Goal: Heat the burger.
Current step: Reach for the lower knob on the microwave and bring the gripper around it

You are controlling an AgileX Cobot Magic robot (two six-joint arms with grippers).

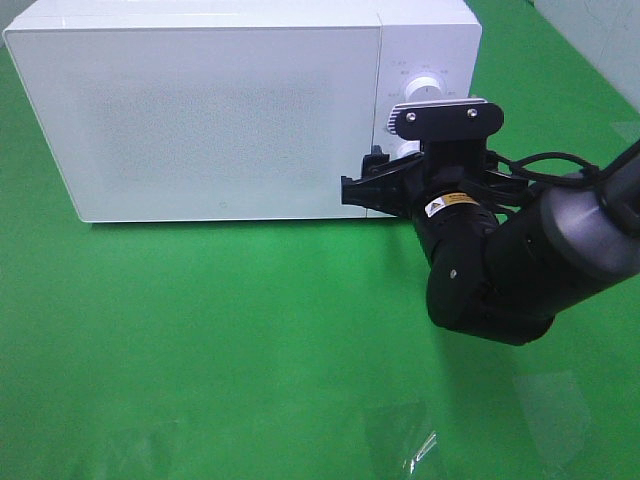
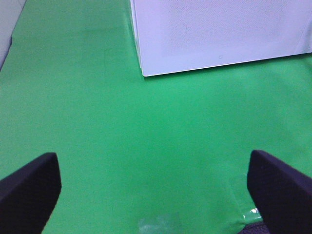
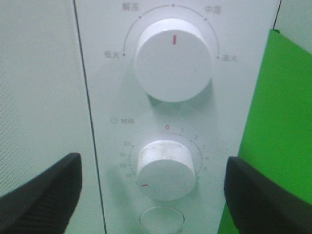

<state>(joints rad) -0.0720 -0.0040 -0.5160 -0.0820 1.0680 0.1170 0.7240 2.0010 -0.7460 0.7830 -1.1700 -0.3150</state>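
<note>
The burger is out of view. The white microwave (image 1: 220, 110) stands at the back of the green table with its door closed. My right gripper (image 1: 385, 175) is open, right in front of the control panel. In the right wrist view its fingers flank the lower timer knob (image 3: 165, 168) without touching it, the right gripper (image 3: 153, 195) holding nothing. That knob's red mark points to the dial's lower left, away from the 0. The upper power knob (image 3: 173, 58) has its mark straight up. My left gripper (image 2: 155, 190) is open and empty above bare green cloth.
A round button (image 3: 162, 219) sits below the timer knob. The microwave's front left corner (image 2: 144, 73) lies ahead of the left gripper. Green cloth (image 1: 200, 340) covers the table in front of the microwave, with a shiny patch (image 1: 420, 450) near the front edge.
</note>
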